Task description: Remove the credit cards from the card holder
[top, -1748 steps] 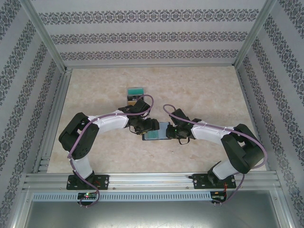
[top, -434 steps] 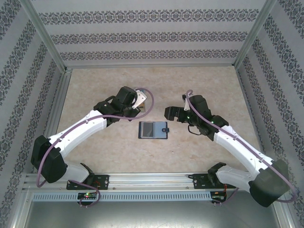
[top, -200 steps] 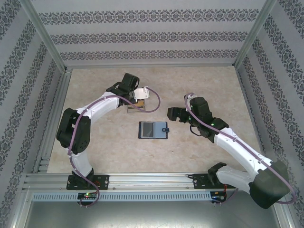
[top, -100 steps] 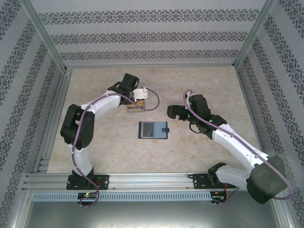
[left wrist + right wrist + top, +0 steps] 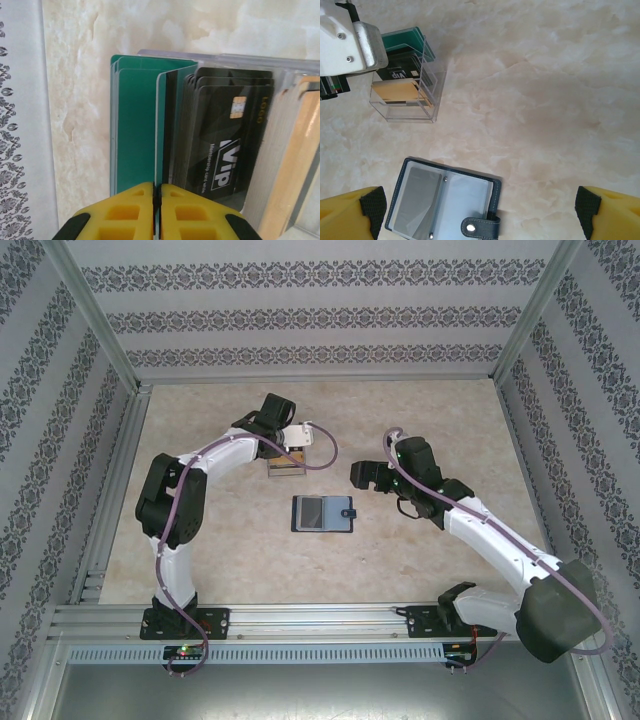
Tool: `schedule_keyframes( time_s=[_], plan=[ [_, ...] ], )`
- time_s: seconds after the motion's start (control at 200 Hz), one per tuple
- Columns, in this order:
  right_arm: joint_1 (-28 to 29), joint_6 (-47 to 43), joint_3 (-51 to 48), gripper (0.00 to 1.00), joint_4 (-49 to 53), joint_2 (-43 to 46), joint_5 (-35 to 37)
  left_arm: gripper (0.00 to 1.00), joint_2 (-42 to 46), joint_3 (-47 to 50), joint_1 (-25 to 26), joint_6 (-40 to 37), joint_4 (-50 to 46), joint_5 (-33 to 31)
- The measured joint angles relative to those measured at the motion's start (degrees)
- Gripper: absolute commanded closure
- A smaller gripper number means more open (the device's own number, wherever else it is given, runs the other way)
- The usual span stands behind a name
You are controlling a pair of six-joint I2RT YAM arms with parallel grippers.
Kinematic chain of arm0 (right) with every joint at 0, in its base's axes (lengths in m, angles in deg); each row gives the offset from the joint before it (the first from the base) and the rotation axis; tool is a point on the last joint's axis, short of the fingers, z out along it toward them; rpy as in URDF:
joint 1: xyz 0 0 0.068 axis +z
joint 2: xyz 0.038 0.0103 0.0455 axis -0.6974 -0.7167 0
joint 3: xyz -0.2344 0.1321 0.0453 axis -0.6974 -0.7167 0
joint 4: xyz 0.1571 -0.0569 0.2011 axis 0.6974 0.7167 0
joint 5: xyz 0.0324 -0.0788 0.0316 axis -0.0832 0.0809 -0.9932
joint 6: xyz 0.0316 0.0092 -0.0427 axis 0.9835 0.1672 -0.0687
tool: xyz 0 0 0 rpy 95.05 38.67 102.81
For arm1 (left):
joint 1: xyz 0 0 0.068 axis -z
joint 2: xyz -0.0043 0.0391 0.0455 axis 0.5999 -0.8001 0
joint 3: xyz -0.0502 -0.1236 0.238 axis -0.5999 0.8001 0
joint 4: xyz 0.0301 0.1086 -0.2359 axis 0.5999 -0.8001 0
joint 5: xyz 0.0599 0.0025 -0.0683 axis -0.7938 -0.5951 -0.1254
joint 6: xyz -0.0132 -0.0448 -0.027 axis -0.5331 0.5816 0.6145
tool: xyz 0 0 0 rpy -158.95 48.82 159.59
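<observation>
Near the middle of the marbled tabletop, the navy card holder lies opened flat, roughly midway between the two arms, its snap tab pointing right. Its two clear sleeves show pale grey, the left one darker; whether a card sits in either cannot be told. Just beyond it and to the right, the right gripper hangs above the table, its yellow fingers spread wide and holding nothing. Farther back, left of centre and apart from the holder, stands a clear plastic box with the credit cards upright inside: teal cards on one side, black chip cards marked "VIP" in the middle, and a tan card on the other. The left gripper points down into this box, its fingers drawn in to a hairline slit, with the edge of a thin card running between them among the teal and black ones.
</observation>
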State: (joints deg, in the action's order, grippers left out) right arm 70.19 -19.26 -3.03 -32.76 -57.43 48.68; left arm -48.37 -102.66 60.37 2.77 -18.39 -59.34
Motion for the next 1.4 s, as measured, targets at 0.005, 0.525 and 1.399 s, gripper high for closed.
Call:
schedule_keyframes(
  time_s=[0.005,0.525,1.399],
  plan=[
    [0.00,0.00,0.02,0.02,0.00,0.00,-0.02,0.87,-0.02,-0.02,-0.02,0.02,0.04,0.00],
    [0.00,0.04,0.44,0.02,0.04,-0.85,-0.63,0.79,-3.96,-5.05,-1.51,3.96,0.96,-1.27],
    [6.86,1.22,1.31,0.42,3.10,-10.08,-4.17,0.01,30.18,12.59,-1.53,63.39,-2.23,11.08]
  ],
)
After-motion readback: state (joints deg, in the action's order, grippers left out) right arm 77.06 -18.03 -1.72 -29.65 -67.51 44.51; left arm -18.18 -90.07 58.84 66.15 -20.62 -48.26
